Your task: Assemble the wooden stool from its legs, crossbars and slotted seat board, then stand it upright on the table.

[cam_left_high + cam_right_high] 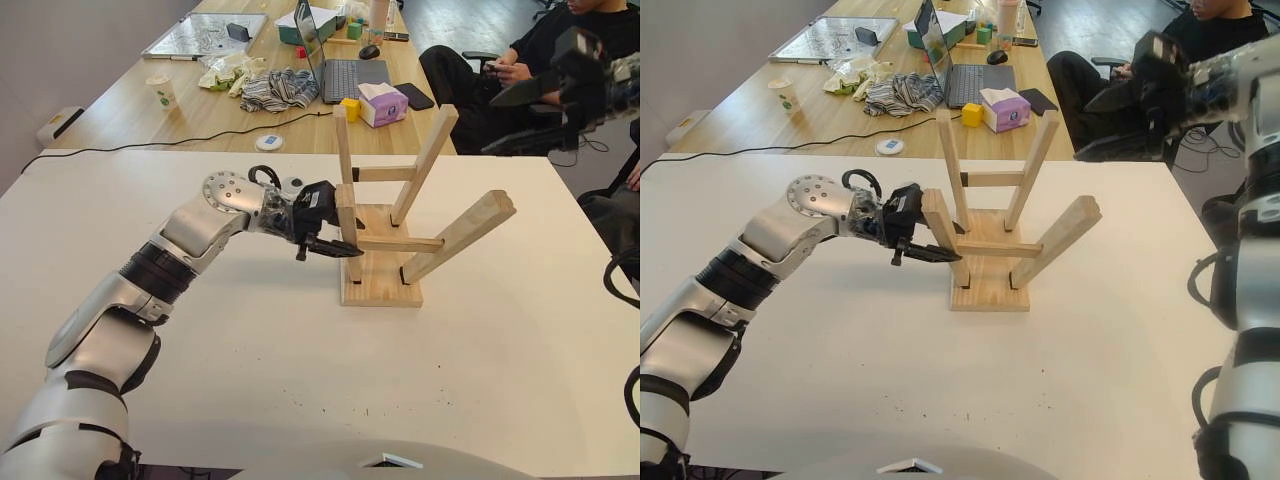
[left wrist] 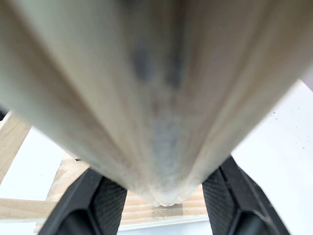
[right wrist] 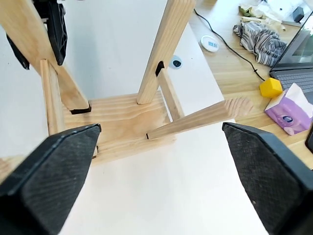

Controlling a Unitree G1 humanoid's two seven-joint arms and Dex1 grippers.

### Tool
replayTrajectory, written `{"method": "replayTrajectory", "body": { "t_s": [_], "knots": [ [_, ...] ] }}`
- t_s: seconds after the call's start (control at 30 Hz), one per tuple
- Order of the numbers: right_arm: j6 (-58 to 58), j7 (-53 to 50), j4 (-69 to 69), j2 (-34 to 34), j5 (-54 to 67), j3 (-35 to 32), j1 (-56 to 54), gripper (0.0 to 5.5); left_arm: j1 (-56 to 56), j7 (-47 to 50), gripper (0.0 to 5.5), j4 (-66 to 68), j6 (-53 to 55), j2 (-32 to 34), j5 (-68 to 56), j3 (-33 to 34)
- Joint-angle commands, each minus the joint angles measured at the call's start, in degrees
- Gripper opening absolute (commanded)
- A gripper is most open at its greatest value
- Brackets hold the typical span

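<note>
Timber sits pinched in the left claw [image 1: 338,247]: its two black pads [image 2: 105,203] are drawn in against opposite sides of the stool's near-left leg [image 1: 348,225], spread only as wide as the leg between them. The left arm comes in low over the white worktop [image 1: 250,380] from the robot's left, and the claw meets that leg about halfway up.

The stool [image 1: 385,240] stands upside down near the middle of the worktop. Its slotted seat board [image 1: 380,292] lies flat on the surface with four legs pointing up from it. The held leg is close to upright. Next to it, the near-right leg [image 1: 462,235] leans far out to the robot's right, with its lower end at a slot in the board. A crossbar [image 1: 400,243] runs between these two near legs. Behind them, the far-left leg [image 1: 343,145] stands nearly straight and the far-right leg [image 1: 427,160] tilts a little to the right. A second crossbar [image 1: 385,173] joins these two higher up.

The right claw [image 3: 160,147] hangs in the air above the worktop's far right side, well apart from the stool. Its pads are spread wide and hold nothing.

Beyond the worktop's far edge is a second, wooden worktop [image 1: 130,120]. It carries a laptop [image 1: 335,65], a tissue box [image 1: 382,103], a yellow block [image 1: 351,108], a striped cloth [image 1: 275,90] and a paper cup [image 1: 162,92].
</note>
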Motion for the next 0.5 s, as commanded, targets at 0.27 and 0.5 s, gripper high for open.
{"method": "replayTrajectory", "body": {
  "t_s": [0.27,0.5],
  "knots": [
    [35.1,1.7,-49.1,4.5,7.4,21.6,-0.8,4.77,13.1,-8.3,2.02,4.6,16.8,4.3,22.1,-25.3],
    [46.3,1.1,-57.5,6.8,5.7,29.0,4.0,4.77,12.8,-7.9,2.02,7.4,15.8,3.0,22.4,-25.2]
  ]
}}
